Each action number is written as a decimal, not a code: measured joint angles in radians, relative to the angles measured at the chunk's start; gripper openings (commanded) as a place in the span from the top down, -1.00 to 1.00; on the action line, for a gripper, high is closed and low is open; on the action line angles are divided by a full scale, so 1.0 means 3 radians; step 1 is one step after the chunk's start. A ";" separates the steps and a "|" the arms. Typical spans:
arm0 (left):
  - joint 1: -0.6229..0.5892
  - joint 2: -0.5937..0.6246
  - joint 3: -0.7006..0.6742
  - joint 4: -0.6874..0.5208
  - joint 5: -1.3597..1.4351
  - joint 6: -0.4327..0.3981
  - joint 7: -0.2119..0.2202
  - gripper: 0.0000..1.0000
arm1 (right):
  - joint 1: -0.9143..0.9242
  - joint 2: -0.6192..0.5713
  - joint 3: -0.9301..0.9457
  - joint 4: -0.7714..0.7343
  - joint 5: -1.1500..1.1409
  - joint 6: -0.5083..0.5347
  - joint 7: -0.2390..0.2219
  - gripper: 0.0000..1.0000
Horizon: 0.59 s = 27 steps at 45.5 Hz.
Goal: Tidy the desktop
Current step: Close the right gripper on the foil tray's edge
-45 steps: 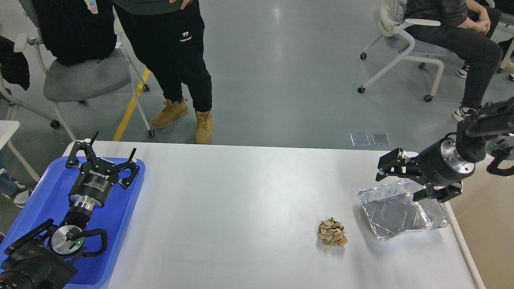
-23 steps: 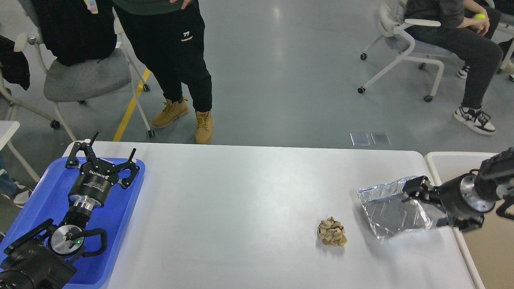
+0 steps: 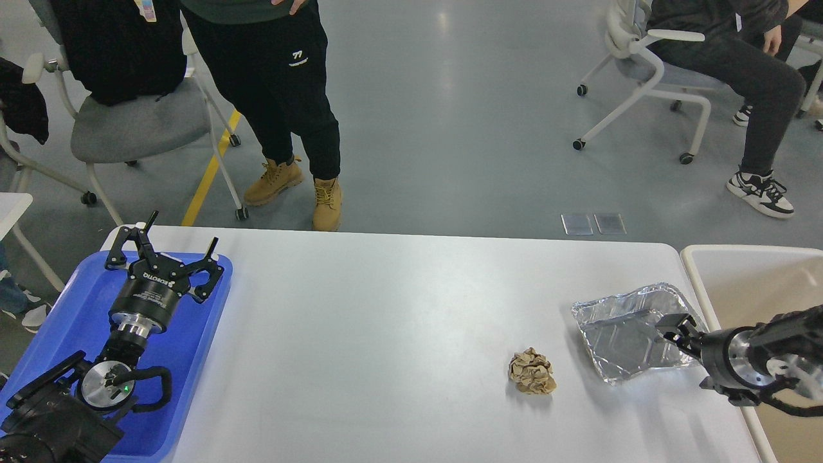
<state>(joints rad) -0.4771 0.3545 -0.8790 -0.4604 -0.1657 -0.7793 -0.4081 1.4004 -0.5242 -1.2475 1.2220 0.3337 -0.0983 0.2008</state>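
The white desktop (image 3: 386, 334) holds a crumpled brown paper ball (image 3: 532, 372) right of the middle and an empty foil tray (image 3: 620, 334) near the right edge. My right gripper (image 3: 689, 352) is low at the foil tray's right rim. Its fingers look open, the upper finger (image 3: 670, 321) over the tray's inside and the other outside the rim. My left gripper (image 3: 164, 254) is open and empty above the blue plastic tray (image 3: 71, 302) at the left edge.
A beige bin with a cream rim (image 3: 746, 276) stands just past the table's right edge. A person in tan boots (image 3: 283, 96) stands at the far edge. Chairs (image 3: 128, 122) stand beyond the table, and a seated person (image 3: 739, 58) is at the back right.
My right arm has come down and back toward the near right, from above the foil tray's far side to its right rim. The bin is now partly uncovered. The left arm has not moved.
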 measured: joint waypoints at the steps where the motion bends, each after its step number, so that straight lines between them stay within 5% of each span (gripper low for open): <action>1: 0.0000 0.0000 0.0000 0.0000 0.0000 0.0000 0.0000 -0.98 | -0.0024 -0.0001 0.0019 -0.0006 0.0005 -0.0028 0.0000 -0.94; 27: 0.0000 0.0000 0.0000 -0.0001 0.0000 0.0000 0.0000 -0.98 | -0.0595 0.0016 0.0411 -0.0272 0.0179 -0.0549 0.0005 -0.78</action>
<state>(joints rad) -0.4771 0.3545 -0.8790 -0.4607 -0.1657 -0.7793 -0.4081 1.2219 -0.5194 -1.1242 1.1404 0.3874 -0.2629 0.2023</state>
